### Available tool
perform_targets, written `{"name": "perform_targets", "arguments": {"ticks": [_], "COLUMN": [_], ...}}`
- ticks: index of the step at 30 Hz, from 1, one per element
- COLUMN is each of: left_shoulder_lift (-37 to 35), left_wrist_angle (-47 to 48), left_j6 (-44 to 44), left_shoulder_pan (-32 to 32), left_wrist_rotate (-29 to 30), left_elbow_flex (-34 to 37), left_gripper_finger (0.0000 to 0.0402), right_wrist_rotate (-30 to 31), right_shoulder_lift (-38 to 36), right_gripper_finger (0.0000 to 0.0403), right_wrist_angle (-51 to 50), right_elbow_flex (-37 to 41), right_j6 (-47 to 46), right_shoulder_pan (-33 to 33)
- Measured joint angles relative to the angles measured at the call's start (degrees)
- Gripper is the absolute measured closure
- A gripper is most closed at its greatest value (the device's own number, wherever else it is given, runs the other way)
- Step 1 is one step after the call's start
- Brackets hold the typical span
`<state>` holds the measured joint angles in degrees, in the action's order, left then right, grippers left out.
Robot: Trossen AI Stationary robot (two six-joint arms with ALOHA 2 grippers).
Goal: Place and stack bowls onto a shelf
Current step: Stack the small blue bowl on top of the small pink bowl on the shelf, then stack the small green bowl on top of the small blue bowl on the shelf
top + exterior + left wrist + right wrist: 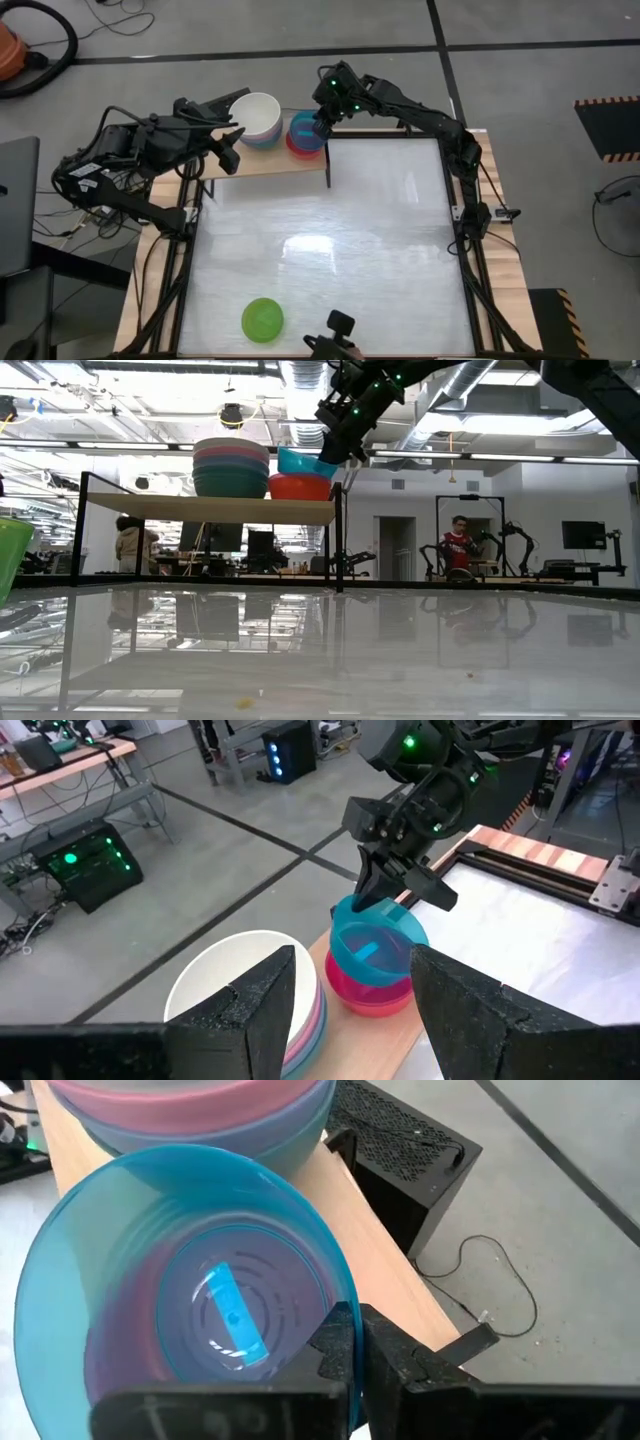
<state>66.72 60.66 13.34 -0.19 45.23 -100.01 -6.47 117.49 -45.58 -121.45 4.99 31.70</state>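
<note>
Right gripper (350, 1342) pinches cyan bowl (190, 1295) by its rim, nesting it into the red bowl (300, 487) below. Left gripper (350, 995) waits alongside, jaws apart.

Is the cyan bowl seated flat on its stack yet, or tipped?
Tipped. The cyan bowl sits slanted in the red bowl, its rim pinched by the right gripper.

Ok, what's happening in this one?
The right claw is shut on the rim of a cyan bowl, setting it into a red bowl on the wooden shelf. Beside it stands a taller stack topped by a cream-white bowl. The left claw waits open by that stack. A lime bowl sits on the table's near edge.
</note>
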Motion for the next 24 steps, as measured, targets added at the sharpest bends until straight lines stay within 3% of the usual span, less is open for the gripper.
{"name": "perform_targets", "arguments": {"ticks": [7,16,20,24], "left_shoulder_lift": [0.0,0.0,0.15,0.83], "left_wrist_angle": [0.06,1.07,9.36,18.95], "left_j6": [0.0,0.51,5.23,15.1], "left_shoulder_pan": [0.0,0.0,0.02,-1.18], "left_wrist_rotate": [0.02,-0.81,-10.86,-29.37], "left_elbow_flex": [0.0,0.0,0.13,4.27], "left_gripper_finger": [0.0215,0.0215,0.0215,0.0218], "right_wrist_rotate": [-2.48,-2.52,-2.73,-2.75], "right_shoulder_lift": [0.0,-0.19,-1.95,-4.44], "right_gripper_finger": [0.033,0.0323,0.0322,0.0322], "right_wrist_angle": [0.51,4.1,5.47,4.09], "right_elbow_flex": [-0.02,-0.04,-0.04,-0.09], "right_j6": [1.38,1.52,1.53,1.52], "right_shoulder_pan": [0.22,0.23,0.28,0.28]}}
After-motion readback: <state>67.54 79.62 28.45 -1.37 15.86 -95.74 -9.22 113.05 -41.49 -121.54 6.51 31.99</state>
